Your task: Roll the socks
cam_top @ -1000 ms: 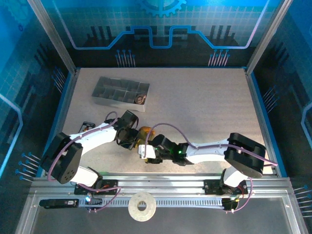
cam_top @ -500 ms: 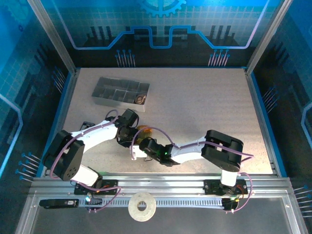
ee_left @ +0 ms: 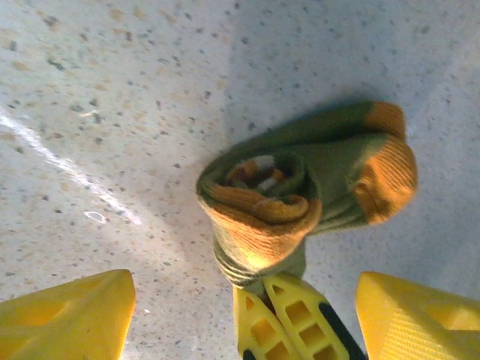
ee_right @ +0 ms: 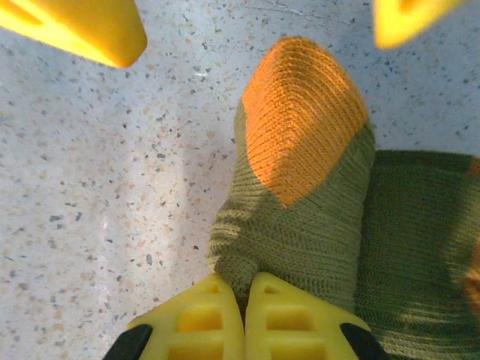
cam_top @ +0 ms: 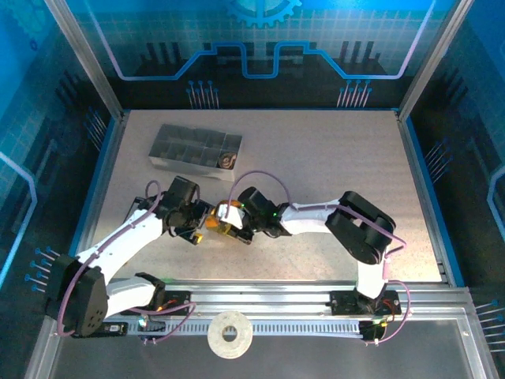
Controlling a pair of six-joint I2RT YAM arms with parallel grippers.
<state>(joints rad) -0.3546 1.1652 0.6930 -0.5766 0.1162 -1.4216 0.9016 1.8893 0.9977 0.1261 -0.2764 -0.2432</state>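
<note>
An olive green sock [ee_left: 315,176] with a mustard-orange toe lies rolled into a bundle on the speckled table. My right gripper [ee_right: 244,286] is shut on a fold of its olive fabric [ee_right: 300,225], and those closed yellow fingers [ee_left: 289,319] reach into the left wrist view from below. My left gripper [ee_left: 246,289] stands open, one finger on each side of the bundle and neither touching it. From above, the sock [cam_top: 220,227] sits between the left gripper [cam_top: 197,229] and the right gripper [cam_top: 230,221]. A small brown-and-beige bundle [cam_top: 227,160] lies in the tray.
A grey compartmented tray [cam_top: 189,148] stands at the back left of the table. A white tape roll [cam_top: 230,334] rests on the rail in front of the arm bases. Blue-lit walls enclose the table on three sides.
My left gripper has opened and drawn back to the left of the sock. The right gripper has shut on the sock and shifted away from the near edge.
</note>
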